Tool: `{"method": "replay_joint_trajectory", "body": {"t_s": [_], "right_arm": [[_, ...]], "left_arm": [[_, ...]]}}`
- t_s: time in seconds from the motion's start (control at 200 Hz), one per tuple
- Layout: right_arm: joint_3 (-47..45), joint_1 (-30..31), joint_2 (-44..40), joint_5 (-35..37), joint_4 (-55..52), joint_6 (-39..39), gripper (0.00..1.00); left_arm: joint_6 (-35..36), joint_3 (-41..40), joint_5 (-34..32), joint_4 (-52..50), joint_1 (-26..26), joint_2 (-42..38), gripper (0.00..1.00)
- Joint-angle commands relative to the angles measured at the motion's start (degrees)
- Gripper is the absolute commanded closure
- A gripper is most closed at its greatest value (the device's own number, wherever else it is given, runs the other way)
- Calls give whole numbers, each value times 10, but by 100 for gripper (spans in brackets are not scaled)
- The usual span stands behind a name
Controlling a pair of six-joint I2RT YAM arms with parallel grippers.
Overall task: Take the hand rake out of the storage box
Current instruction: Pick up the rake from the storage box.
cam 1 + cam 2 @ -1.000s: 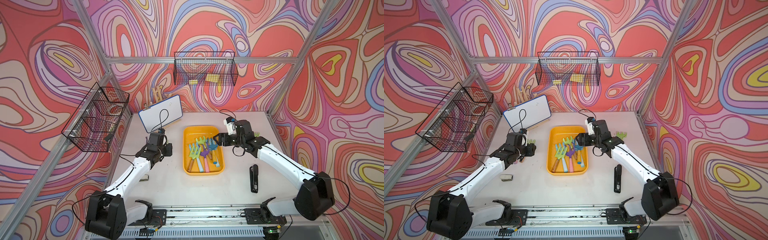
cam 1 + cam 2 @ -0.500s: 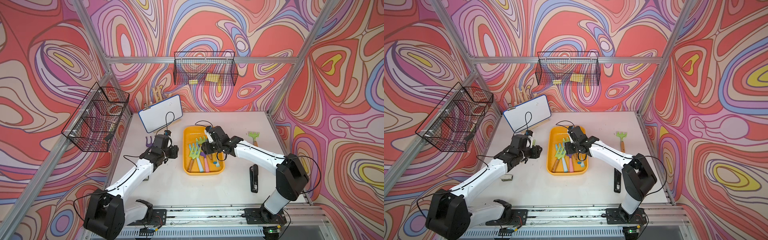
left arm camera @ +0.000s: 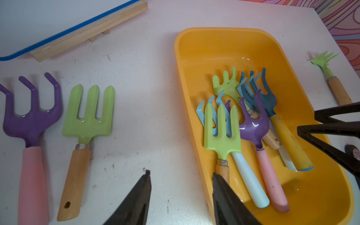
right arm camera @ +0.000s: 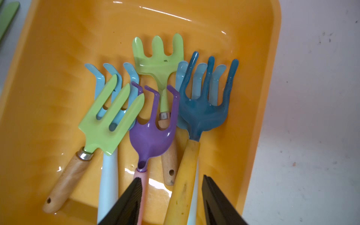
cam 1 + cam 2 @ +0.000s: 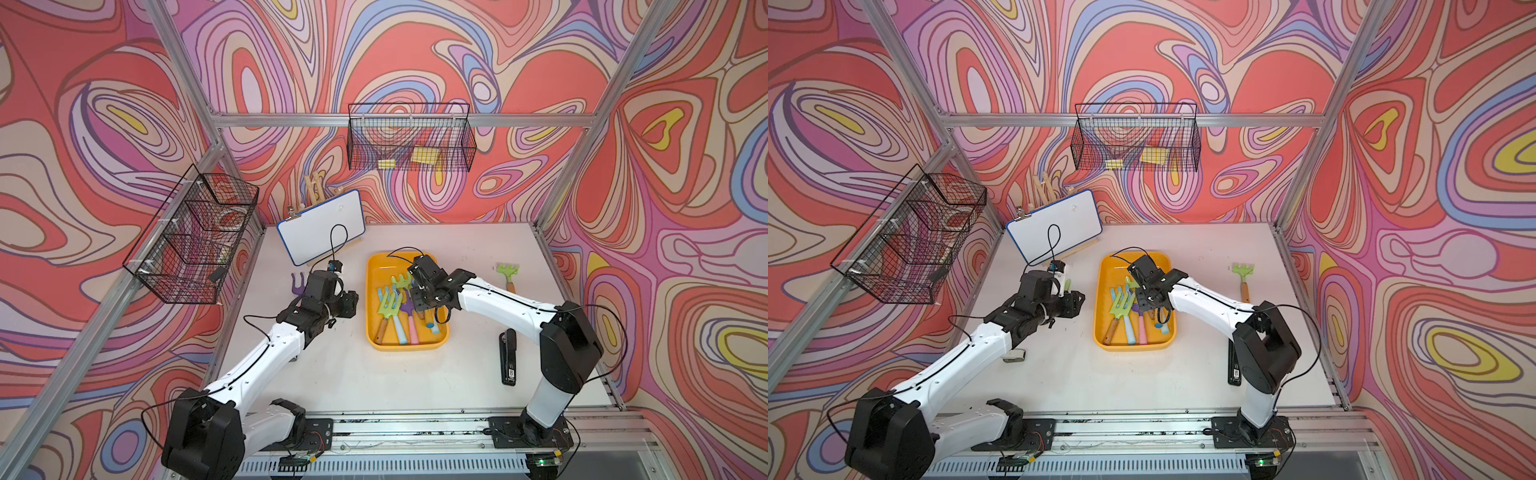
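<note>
White worktop (image 5: 374, 382), seen from above. Centre: yellow-orange storage box (image 5: 384, 268). Far left: whiteboard (image 5: 320, 226) propped on a wooden stand. Left of the box, side by side: purple rake (image 3: 32, 120) with pink handle and green fork (image 3: 87, 116) with wooden handle. Far right: green rake (image 5: 509, 274). Near right: black stapler (image 5: 508, 356). Near left: small pale object (image 5: 1014, 355), unidentifiable.

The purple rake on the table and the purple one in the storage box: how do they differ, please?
The table purple rake lies on bare tabletop; the boxed purple rake lies in the storage box, across a wooden handle. The table one has a green fork beside it; the boxed one is crowded by tools. Both have pink handles.
</note>
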Motion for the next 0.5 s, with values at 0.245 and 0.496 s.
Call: {"method": "replay_joint_trajectory", "body": {"t_s": [0.245, 0.496], "right_arm": [[31, -16, 67, 18, -25, -7, 48], [23, -37, 83, 2, -16, -11, 48]], "left_arm": [[-1, -6, -3, 15, -2, 7, 45], [0, -3, -2, 16, -2, 15, 45]]}}
